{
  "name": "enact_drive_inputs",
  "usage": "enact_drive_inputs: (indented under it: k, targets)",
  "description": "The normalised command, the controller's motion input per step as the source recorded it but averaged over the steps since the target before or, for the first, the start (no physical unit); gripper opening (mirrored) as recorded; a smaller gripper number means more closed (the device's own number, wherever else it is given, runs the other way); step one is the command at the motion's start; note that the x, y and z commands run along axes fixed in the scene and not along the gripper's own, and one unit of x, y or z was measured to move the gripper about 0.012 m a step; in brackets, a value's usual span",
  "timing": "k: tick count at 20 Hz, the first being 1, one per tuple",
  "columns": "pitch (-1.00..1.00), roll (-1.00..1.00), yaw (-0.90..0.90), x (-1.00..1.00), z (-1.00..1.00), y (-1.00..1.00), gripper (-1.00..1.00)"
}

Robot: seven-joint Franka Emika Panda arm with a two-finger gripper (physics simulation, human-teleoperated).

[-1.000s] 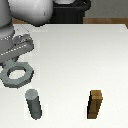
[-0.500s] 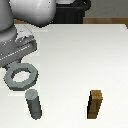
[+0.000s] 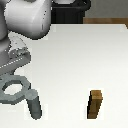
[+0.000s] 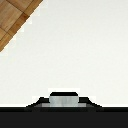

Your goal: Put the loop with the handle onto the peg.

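The loop with the handle [image 3: 23, 84], a flat grey ring with a round hole, hangs at the exterior view's left. My gripper [image 3: 18, 70] is shut on its handle from above. The ring sits just to the left of the top of the peg [image 3: 34, 106], an upright grey cylinder on the white table, and is not around it. In the wrist view only a grey piece of the handle [image 4: 64, 99] shows, above the gripper's dark underside.
A brown wooden block [image 3: 96, 105] stands upright to the right of the peg. The white table [image 3: 85, 55] stretches behind both. A dark object [image 3: 70, 12] sits at the table's far edge. Wooden floor [image 4: 12, 15] shows beyond the table edge.
The gripper has carried the ring lower and nearer the front of the table, close beside the peg's top. Peg and block have not moved.
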Motion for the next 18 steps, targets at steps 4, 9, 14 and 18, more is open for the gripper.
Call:
enact_drive_inputs:
  k: [4, 9, 14, 18]
  targets:
    - [0.0, 0.0, 0.0, 0.0, 0.0, 0.25, -1.0]
    - [0.0, 0.0, 0.0, 0.0, 0.2, 0.0, -1.0]
    - [0.0, 0.0, 0.0, 0.0, 0.8, 0.0, -1.0]
    - [0.0, 0.0, 0.0, 0.0, 0.75, 0.05, -1.0]
